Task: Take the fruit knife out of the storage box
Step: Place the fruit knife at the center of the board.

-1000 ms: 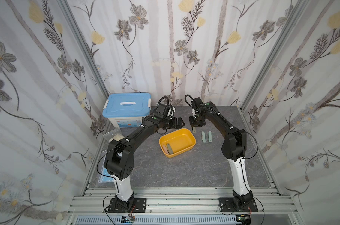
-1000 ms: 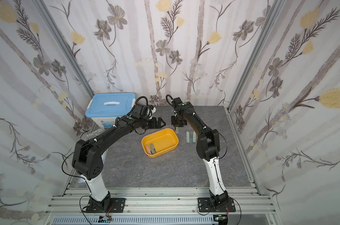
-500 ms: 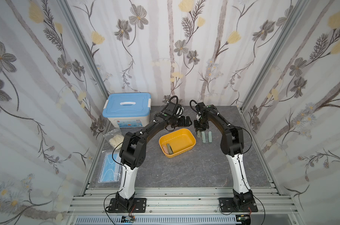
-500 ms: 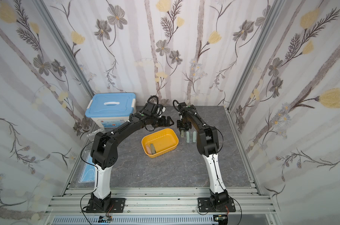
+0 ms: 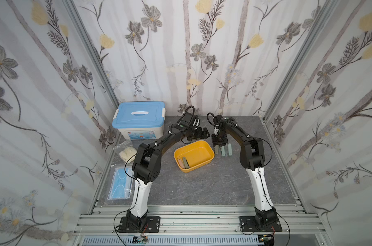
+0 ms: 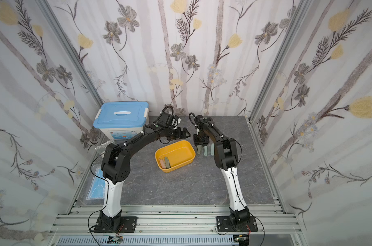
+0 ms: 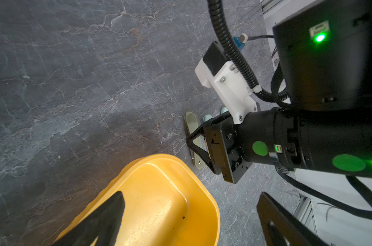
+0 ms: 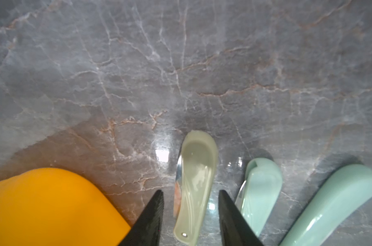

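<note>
Presently, the fruit knife [image 8: 194, 187] lies flat on the bench [image 5: 202, 187], outside the storage box [image 5: 200, 167] and just beside the box's short wall on the right arm's side. The right fingers [image 8: 151, 217] stand apart, one on each side of the knife, with a narrow gap to it on both sides; nothing is clamped. The left fingers [image 7: 104, 223] are spread wide above the box's far rim and hold nothing.

Count: five folded knives, one box.
- Beside the box, on the bench: three, side by side. The fruit knife is nearest the box, then two pale green knives [image 5: 223, 151].
- Inside the box, in the corner nearest the left arm's base: a pink knife [image 5: 180, 163] and an olive knife [image 5: 185, 163].

The fruit knife has a glossy, translucent olive handle with rounded ends. A steel blade edge shows along the side facing the box, and a small rivet sits at one end.
</note>
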{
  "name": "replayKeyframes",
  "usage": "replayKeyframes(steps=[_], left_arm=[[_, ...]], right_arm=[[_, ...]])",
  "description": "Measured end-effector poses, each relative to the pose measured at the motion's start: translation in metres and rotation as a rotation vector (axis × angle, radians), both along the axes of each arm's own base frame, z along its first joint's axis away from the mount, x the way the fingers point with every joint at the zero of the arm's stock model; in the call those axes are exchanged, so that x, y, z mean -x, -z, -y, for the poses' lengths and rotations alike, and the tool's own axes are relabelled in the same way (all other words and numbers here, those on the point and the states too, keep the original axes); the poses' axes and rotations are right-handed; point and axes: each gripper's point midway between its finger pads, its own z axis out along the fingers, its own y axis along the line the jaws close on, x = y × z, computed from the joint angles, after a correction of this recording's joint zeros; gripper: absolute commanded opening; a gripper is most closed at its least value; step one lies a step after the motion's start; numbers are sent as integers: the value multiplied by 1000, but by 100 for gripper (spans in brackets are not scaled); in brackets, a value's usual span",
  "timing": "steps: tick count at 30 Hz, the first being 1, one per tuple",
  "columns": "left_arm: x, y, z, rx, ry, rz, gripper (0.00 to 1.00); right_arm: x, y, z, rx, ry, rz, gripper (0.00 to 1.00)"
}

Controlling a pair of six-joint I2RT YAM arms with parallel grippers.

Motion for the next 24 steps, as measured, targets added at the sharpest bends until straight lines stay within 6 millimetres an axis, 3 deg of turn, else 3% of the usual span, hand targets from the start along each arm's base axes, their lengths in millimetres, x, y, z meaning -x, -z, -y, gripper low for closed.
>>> replayKeyframes(steps=[7, 14, 19, 24], left_arm=[[4, -27, -4, 15, -8, 39, 100], [19, -68, -22, 14, -26, 110, 100], [41, -82, -50, -8, -53, 130, 100], [72, -80, -95, -40, -108, 134, 100]], right_arm=[[2, -8, -1, -7, -8, 2, 57], [2, -55, -10, -34, -25, 90, 59], [15, -89, -42, -52, -88, 153, 59], [42, -101, -88, -55, -184, 168, 59]])
